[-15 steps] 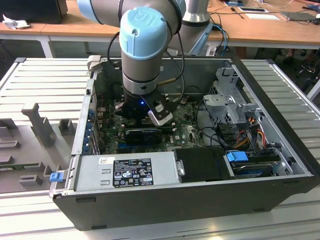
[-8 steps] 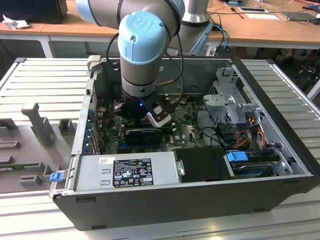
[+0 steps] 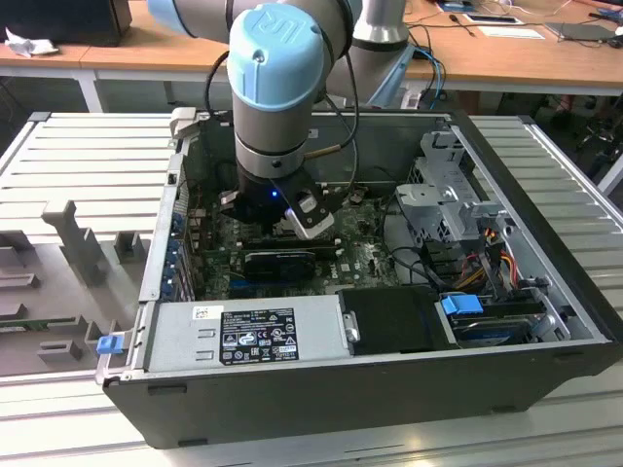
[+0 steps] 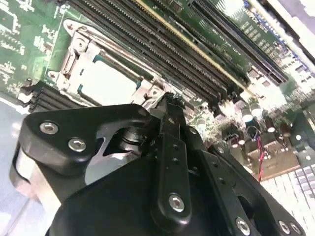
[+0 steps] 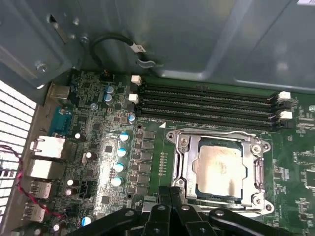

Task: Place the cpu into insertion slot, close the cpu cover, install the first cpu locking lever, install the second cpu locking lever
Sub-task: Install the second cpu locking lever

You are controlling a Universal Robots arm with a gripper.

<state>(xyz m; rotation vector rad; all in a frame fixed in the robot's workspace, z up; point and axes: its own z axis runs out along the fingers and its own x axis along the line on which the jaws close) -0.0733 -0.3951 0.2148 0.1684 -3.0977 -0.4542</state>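
We see our black tool (image 5: 170, 206), fingers clenched together and empty, beside the stiff, thin silver-grey metal cpu cover (image 5: 221, 169); its edge lever seems the handhold.

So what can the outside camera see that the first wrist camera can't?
The exterior view takes in the whole open computer case, the grey power supply box along its near edge, the slatted table under it, and the arm's blue-capped joint reaching down inside. The first wrist view looks close at the board: the cpu lies in the insertion slot with the cpu cover down around it, beside the long black memory slots. Both take in the green motherboard and the black gripper.
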